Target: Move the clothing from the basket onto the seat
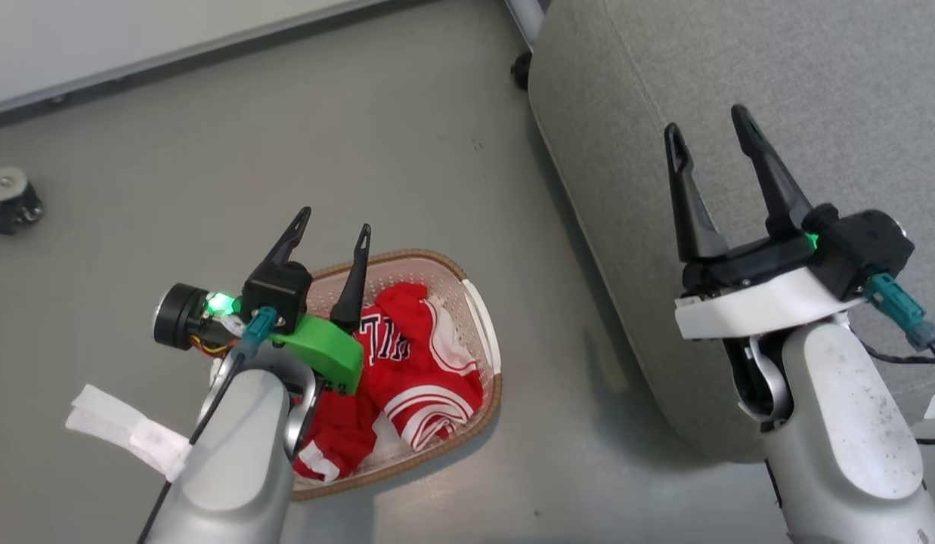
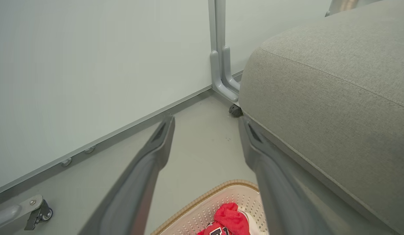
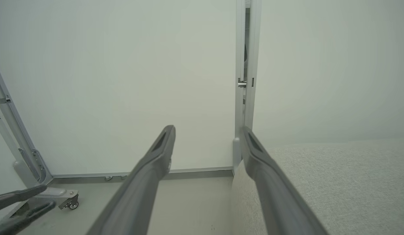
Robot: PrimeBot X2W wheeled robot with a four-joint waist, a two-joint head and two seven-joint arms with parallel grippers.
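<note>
Some dark half-legible lettering (image 1: 385, 339) on red clothing (image 1: 429, 378)

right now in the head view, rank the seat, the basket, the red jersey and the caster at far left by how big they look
1. seat, cut off by the frame
2. basket, partly behind the left arm
3. red jersey, crumpled inside it
4. caster
No close calls.

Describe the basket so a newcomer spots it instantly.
Find the big grey seat on the head view's right; the basket sits on the floor just left of it. Nothing else nearby is cream perforated plastic with a brown woven-look rim, red clothing inside.
</note>
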